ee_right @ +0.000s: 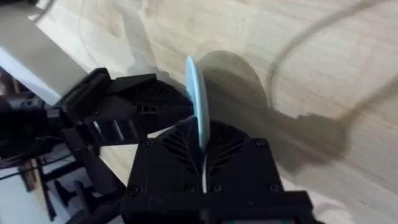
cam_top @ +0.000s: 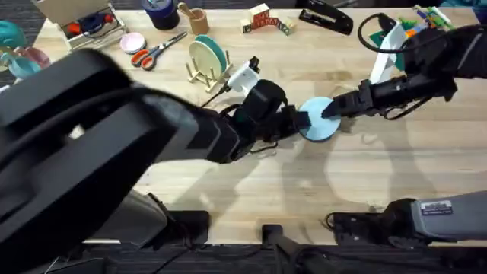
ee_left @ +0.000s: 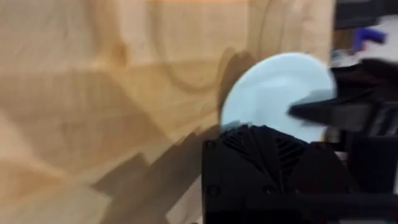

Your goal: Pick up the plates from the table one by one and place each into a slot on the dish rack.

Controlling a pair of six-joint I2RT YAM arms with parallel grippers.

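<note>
Fingers of both my grippers meet on the blue plate mid-table: a handover.

My right gripper [ee_right: 202, 165] pinches the blue plate [cam_top: 319, 119] by its edge, holding it upright above the table [cam_top: 304, 198]; my left gripper [cam_top: 298, 122] is at the opposite rim, its fingers closed on it too. The pale green plate [cam_top: 204, 55] already stands in the rack [cam_top: 199, 74], so I judge this the second plate's transfer. Next, I think, the right must hold firmly before the left lets go, then carry the plate back to a free slot.
</note>
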